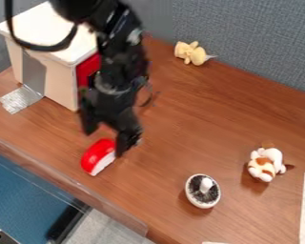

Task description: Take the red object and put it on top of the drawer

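Grey fabric panels (244, 38) stand behind the wooden desk (180, 128), where I have the arm (120, 57) coming in from the top edge of my view. The red object (97, 153) lies on the desk, in front of the white drawer unit (37, 21) and apart from it. Its long axis runs slantwise, from lower left to upper right as I see it. The rounded red back points to the upper left, and the flat white side faces the lower right.

I have the end effector (105, 142) hanging over the upper end of the object, fingers spread wide. One finger is above and to the left of it; the other comes down by its right edge, and I can't tell whether that one touches. I see no grip closed on anything.

The unit's red drawer front (86, 71) faces right, partly behind the arm. Silver tape (20, 99) runs down its near side onto the desk. Near the panels I have a yellow plush toy (192, 53); toward the right lies a white-and-brown plush toy (266, 163), and nearer me an upturned toy mushroom with dark gills and a white stem (206, 184).
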Tool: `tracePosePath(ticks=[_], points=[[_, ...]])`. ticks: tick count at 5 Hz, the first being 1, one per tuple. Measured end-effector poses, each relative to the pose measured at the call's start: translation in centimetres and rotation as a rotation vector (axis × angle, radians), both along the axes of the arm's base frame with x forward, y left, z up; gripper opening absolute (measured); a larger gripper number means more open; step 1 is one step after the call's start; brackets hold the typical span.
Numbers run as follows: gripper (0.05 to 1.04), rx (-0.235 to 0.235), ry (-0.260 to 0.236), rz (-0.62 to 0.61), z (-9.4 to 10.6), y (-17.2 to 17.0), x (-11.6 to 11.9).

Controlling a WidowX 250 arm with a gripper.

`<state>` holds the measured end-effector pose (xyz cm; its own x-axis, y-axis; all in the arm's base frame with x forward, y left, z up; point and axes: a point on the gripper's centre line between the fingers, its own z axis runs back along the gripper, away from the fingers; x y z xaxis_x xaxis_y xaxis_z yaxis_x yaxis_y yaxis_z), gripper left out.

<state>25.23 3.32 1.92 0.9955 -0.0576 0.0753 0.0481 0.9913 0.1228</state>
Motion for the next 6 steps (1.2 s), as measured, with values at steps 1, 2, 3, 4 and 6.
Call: tracePosePath(ticks=[1, 2, 3, 4, 6], points=[[1.000, 0.015, 0.040, -0.006, -2.1, 0.5, -0.6], [0.950, 0.012, 0.042, -0.010, -2.8, 0.6, -0.7], [0.662, 0.014, 0.044, -0.011, -2.0, 0.6, -1.0], [0.568, 0.002, -0.015, -0.008, 1.7, 0.6, 0.2], [0.568, -0.023, -0.114, 0.093, 11.8, 5.3, 4.2]])
